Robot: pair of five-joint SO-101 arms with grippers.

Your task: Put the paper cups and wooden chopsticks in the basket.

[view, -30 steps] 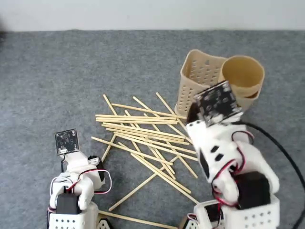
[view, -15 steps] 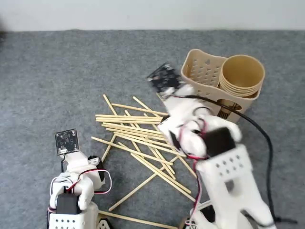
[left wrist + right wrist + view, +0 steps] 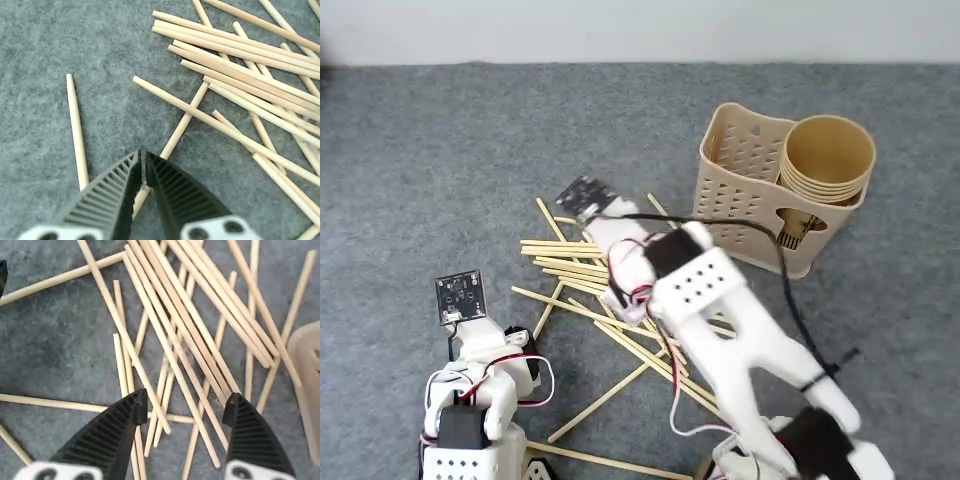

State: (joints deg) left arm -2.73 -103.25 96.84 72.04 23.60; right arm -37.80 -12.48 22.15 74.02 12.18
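While the grey table (image 3: 440, 150) is carrying everything, your right arm (image 3: 720, 320) is lying extended over the scattered wooden chopsticks (image 3: 590, 262), and your left arm (image 3: 470, 400) is sitting folded near the front edge. The basket (image 3: 740, 190) is standing upright just beyond the pile, with the stacked paper cups (image 3: 828, 160) sitting in its right compartment as the high view shows it. Your right end effector (image 3: 186, 399) is hanging wide open above the crossed sticks, gripping nothing. Your left end effector (image 3: 142, 156) is showing only a narrow slit between its fingers, holding nothing, its tips sitting over one chopstick (image 3: 180, 127); you cannot tell whether they are touching it.
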